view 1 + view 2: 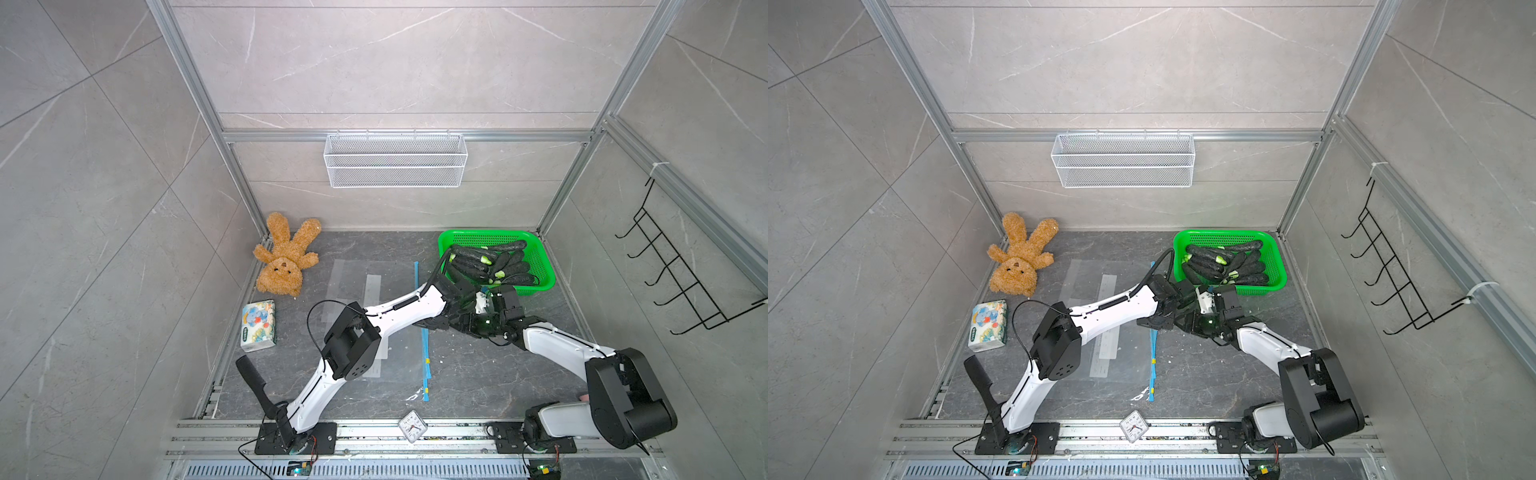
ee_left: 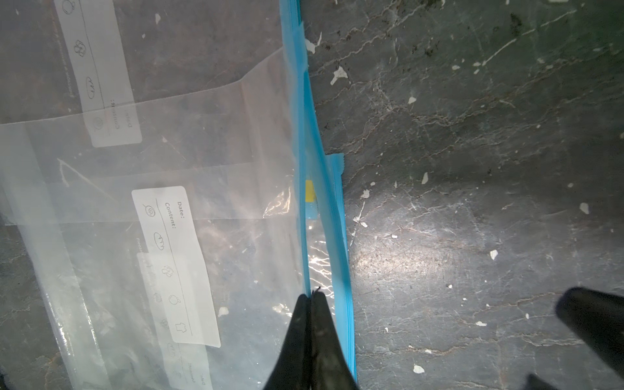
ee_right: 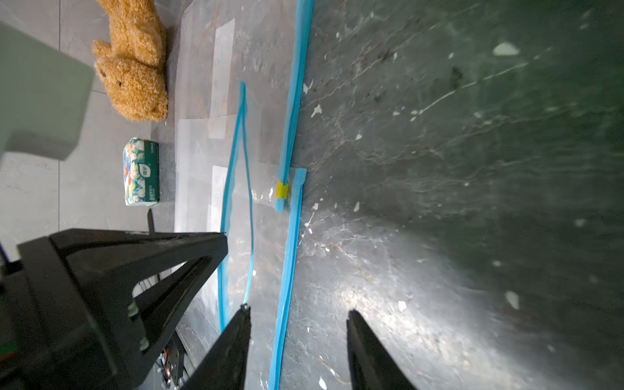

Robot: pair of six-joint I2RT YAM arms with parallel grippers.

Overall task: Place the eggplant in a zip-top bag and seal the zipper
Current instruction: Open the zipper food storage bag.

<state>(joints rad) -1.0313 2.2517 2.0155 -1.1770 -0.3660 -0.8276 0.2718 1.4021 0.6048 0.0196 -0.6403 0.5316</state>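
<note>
Left gripper (image 2: 311,299): jaws fully closed, pinching one lip of a clear zip-top bag (image 2: 243,236) at its blue zipper strip (image 3: 233,152) (that lip stands raised, so the mouth gapes in the right wrist view). Right gripper (image 3: 297,310): jaws parted, nothing held. One fingertip (image 3: 243,317) meets the mouth's other lip, and a second bag's zipper (image 3: 293,236) runs along the dark tabletop (image 3: 439,169) between the jaws. Eggplants (image 1: 486,266): piled in the green basket (image 1: 540,255) at the table's far right corner, just beyond both grippers in both top views.
</note>
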